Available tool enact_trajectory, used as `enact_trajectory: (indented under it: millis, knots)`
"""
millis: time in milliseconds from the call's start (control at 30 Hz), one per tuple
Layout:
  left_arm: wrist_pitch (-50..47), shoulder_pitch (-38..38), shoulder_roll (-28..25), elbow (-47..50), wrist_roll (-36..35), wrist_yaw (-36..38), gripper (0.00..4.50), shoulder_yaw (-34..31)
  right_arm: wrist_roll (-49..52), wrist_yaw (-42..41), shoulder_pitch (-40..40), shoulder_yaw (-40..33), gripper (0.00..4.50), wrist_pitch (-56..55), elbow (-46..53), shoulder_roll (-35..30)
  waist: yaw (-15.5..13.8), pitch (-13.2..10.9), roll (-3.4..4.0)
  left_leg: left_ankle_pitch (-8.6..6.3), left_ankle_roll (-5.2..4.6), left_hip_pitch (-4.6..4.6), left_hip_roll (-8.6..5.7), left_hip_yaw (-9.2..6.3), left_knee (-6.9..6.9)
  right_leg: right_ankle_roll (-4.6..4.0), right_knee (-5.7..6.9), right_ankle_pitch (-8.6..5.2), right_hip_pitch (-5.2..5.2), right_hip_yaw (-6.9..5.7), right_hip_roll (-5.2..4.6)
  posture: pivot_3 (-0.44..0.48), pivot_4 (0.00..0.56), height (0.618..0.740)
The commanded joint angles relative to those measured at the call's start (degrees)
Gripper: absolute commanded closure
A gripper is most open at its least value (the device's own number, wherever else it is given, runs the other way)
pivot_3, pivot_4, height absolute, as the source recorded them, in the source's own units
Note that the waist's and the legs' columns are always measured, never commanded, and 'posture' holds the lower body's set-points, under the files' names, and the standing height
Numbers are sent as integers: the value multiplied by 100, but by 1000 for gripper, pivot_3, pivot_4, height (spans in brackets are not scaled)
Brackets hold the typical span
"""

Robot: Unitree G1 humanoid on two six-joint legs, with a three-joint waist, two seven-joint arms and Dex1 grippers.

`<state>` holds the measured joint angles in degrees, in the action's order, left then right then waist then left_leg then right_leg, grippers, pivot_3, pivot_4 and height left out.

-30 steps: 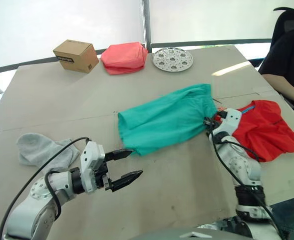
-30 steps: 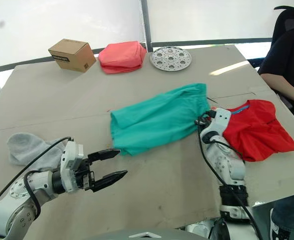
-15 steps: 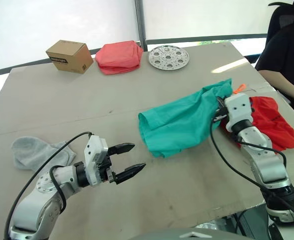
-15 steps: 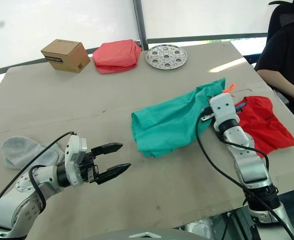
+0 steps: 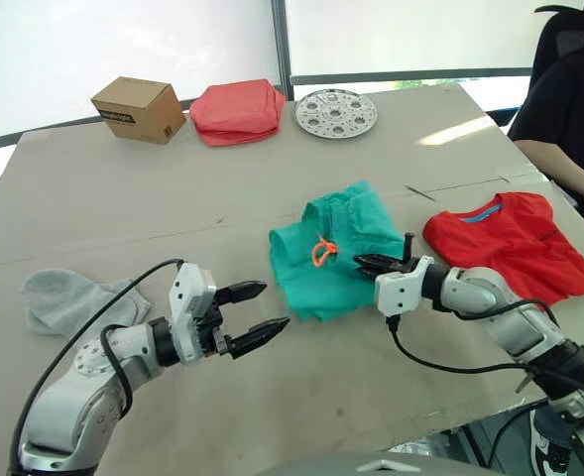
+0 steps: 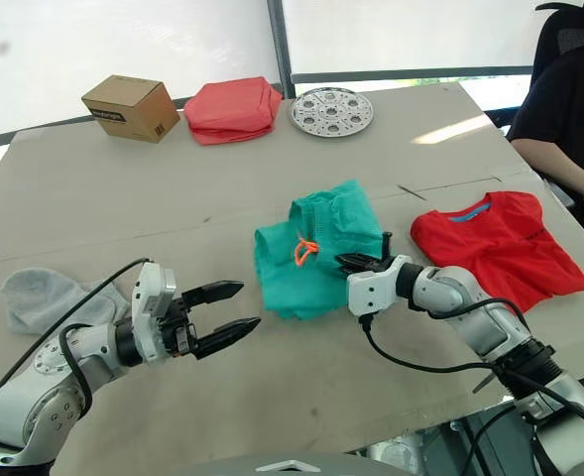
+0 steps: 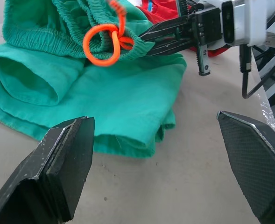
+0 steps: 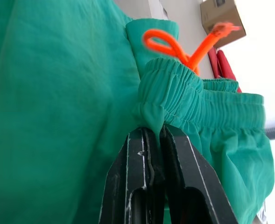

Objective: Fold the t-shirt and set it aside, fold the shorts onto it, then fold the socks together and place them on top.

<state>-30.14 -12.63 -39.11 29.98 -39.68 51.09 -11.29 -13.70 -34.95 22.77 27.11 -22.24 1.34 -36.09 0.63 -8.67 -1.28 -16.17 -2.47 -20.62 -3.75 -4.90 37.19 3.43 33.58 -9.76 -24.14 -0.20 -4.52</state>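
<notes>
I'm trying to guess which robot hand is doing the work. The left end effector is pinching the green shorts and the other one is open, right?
Not quite: it's the right end effector that is shut on the waistband of the shorts, as the right wrist view shows. The left end effector is the open one, hovering above the table near the shorts.

Table — shorts, t-shirt, socks, box, plate.
</notes>
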Motion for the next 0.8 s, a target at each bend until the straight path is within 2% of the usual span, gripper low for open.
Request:
enact_trajectory:
  millis: [33, 233, 333, 467, 600, 700, 800]
  knots:
    - [-33, -39, -84, 303, -126, -60, 0, -178, 823, -502, 39, -184, 4424, 231, 477, 201, -2, 0, 1, 0, 0, 1, 0, 0, 0, -2, 0, 1, 0, 0, 0, 0, 150, 740]
    - [-100, -48, -154, 337, -173, -126, 0, -293, 1716, -755, 244, -670, 4424, 1354, 1085, 648, -22, -1, 2, 0, 0, 0, 0, -3, 3, -13, 2, 8, 0, 0, 0, 0, 150, 740]
    - [-138, -121, -257, 305, -200, -80, 0, -404, 1546, -1263, 117, -352, 4424, 984, 1236, 473, -32, -2, 4, -1, 0, 0, -1, -4, 2, -15, 4, 9, 0, -2, 0, 0, 150, 740]
    - [-96, -260, -411, 126, -125, 96, 0, -494, 955, -1602, 280, 148, 4424, 815, 444, 573, -1, -4, 5, -3, 6, 1, 0, -7, 0, -16, 4, 8, -1, -5, 4, 0, 150, 740]
    - [-44, -239, -565, -42, -43, 298, 0, -472, 1019, -2029, 545, 496, 4424, 384, -771, 1080, 13, -6, 7, 0, 9, 6, -1, 0, 4, -14, 10, 7, -1, -1, 4, 0, 150, 740]
    - [-39, -209, -627, -103, -54, 392, 0, -519, 1328, -2350, 525, 374, 3418, 852, -778, 1186, -3, -6, 6, 3, 13, 6, -1, -7, 4, -24, 14, 13, 0, -2, 6, 0, 150, 740]
    - [-18, -263, -668, -121, -56, 483, 0, -585, 1845, -2329, 402, -139, 2264, 1823, -114, 1059, -8, -9, 11, 4, 17, 2, -3, -8, 4, -25, 11, 14, -1, -2, 4, 0, 150, 740]
